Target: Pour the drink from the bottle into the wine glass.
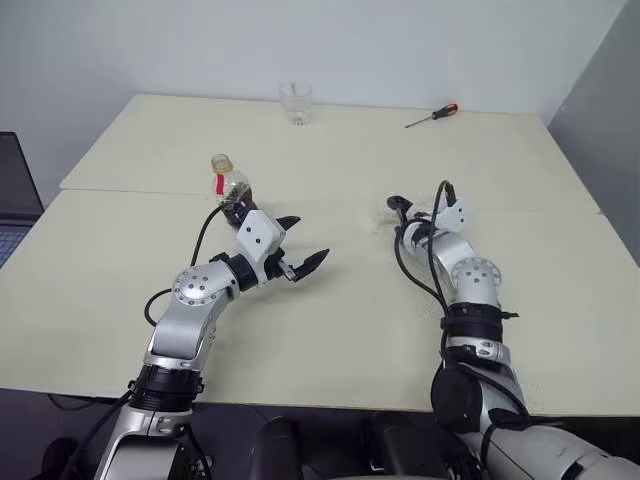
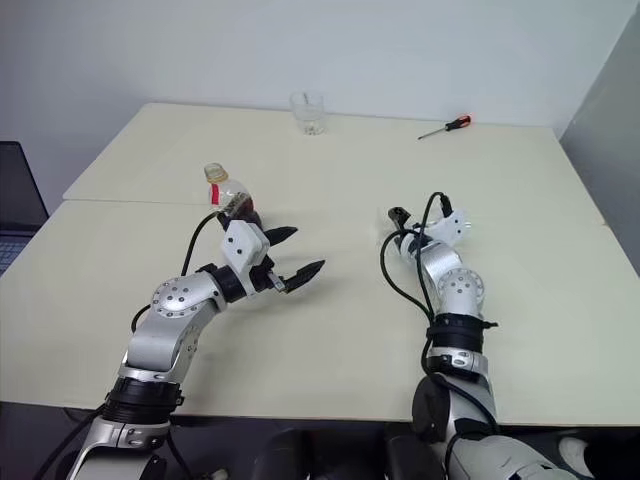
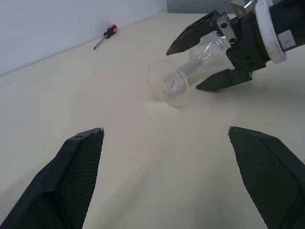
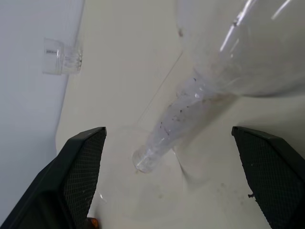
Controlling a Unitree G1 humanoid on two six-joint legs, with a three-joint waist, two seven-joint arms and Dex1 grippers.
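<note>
Clear wine glass [image 3: 183,78] lying on side btwn open, empty right hand [image 3: 202,64] fingers.

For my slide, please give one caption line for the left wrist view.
Open right gripper straddles the toppled clear stemmed wine glass on the beige table.

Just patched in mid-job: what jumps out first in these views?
The wine glass lies on its side on the table, and the open right gripper straddles it. The bottle stands upright just behind the open left gripper. A tumbler and screwdriver sit at the far edge.
</note>
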